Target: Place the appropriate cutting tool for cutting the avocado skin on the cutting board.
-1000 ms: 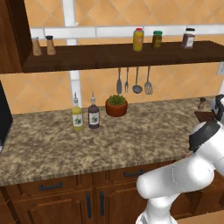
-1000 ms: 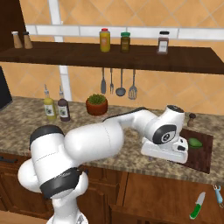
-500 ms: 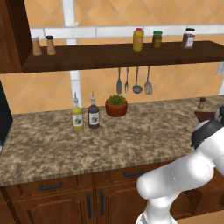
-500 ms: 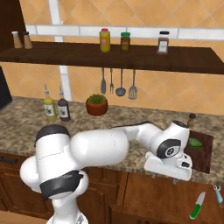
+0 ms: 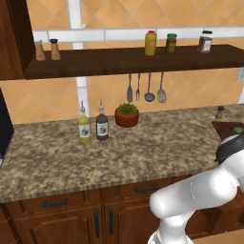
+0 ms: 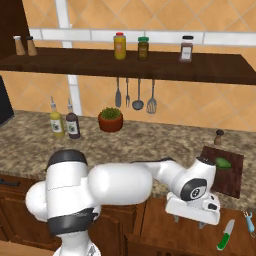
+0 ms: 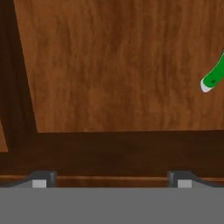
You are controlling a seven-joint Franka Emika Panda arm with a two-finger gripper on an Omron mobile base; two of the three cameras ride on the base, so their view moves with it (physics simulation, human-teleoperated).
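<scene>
the gripper (image 6: 192, 222) hangs low in front of the counter (image 6: 150, 145), below its front edge, at the end of the white arm that reaches out to the right. its jaws stand wide apart, and the two dark fingertips (image 7: 43, 177) sit far from each other at the bottom of the hand view with nothing between them. they hold nothing and touch nothing.

ahead of the fingers in the hand view is a brown wooden panel (image 7: 118, 65) with a darker frame. at the right edge of that view the end of a green knife handle (image 7: 214, 76) with a pale tip pokes in, well apart from the fingertips.

in the right base view the knife (image 6: 225, 235) with the green handle lies down at the lower right, just right of the gripper and apart from it. a small blue-handled tool (image 6: 249, 221) lies near it at the edge; what kind i cannot tell.

the cutting board (image 6: 231, 175) lies on the counter at the right end, above the gripper. the avocado (image 6: 222, 162) rests on its far part. a small pepper mill (image 6: 218, 137) stands behind the board.
</scene>
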